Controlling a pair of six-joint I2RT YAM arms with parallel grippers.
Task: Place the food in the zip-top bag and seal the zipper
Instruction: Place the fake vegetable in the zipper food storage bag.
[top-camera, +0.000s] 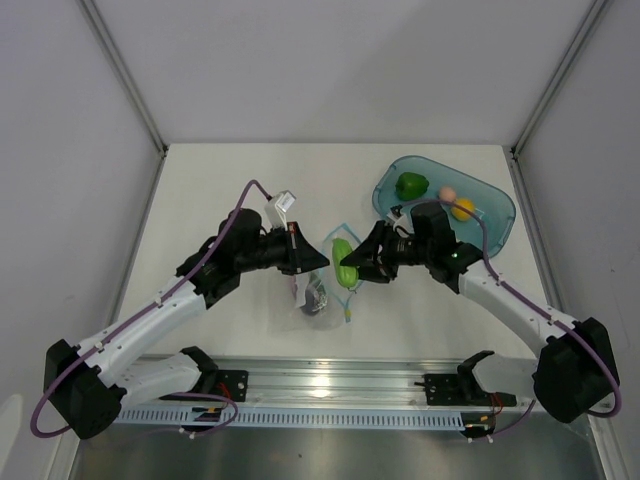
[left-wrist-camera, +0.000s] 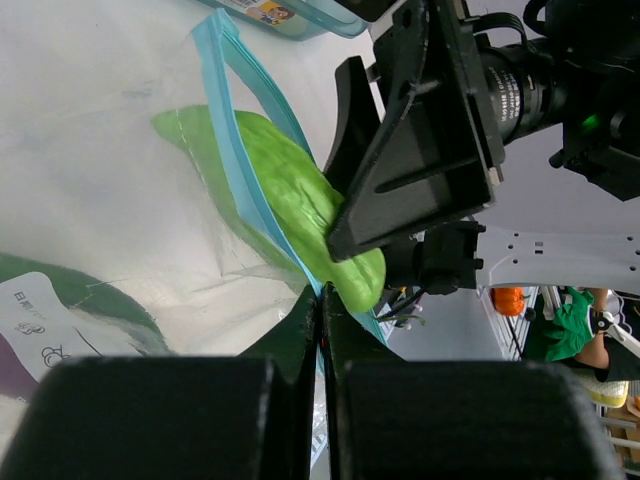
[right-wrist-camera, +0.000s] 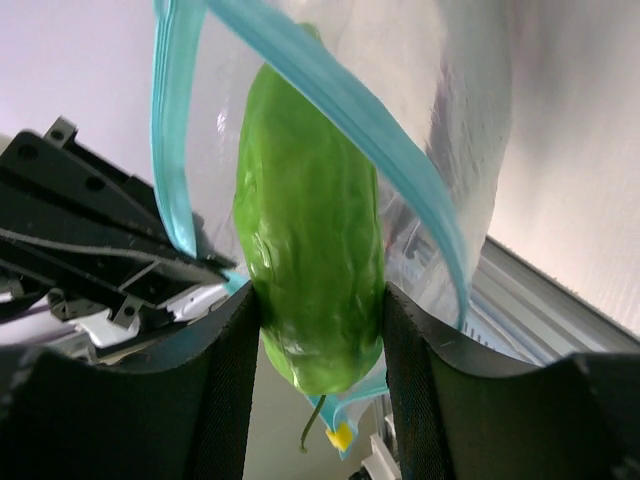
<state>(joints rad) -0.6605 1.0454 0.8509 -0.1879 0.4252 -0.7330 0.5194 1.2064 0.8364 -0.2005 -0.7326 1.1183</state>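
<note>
My right gripper (top-camera: 360, 262) is shut on the long green vegetable (top-camera: 343, 262) and holds it in the open mouth of the zip-top bag (top-camera: 318, 300). In the right wrist view the vegetable (right-wrist-camera: 310, 230) sits between my fingers (right-wrist-camera: 225, 380), with the light-blue zipper (right-wrist-camera: 330, 100) looping around it. My left gripper (top-camera: 318, 258) is shut on the bag's zipper edge (left-wrist-camera: 235, 170) and holds the mouth up; the vegetable (left-wrist-camera: 290, 200) pokes through beside it. A dark purple eggplant (top-camera: 316, 292) lies inside the bag. The green pepper (top-camera: 411, 185), pink egg (top-camera: 448, 194) and yellow-orange fruit (top-camera: 463, 208) lie in the tub.
The translucent teal tub (top-camera: 490, 225) stands at the back right, just behind my right arm. A metal rail (top-camera: 330, 385) runs along the near table edge. White walls enclose the table on three sides.
</note>
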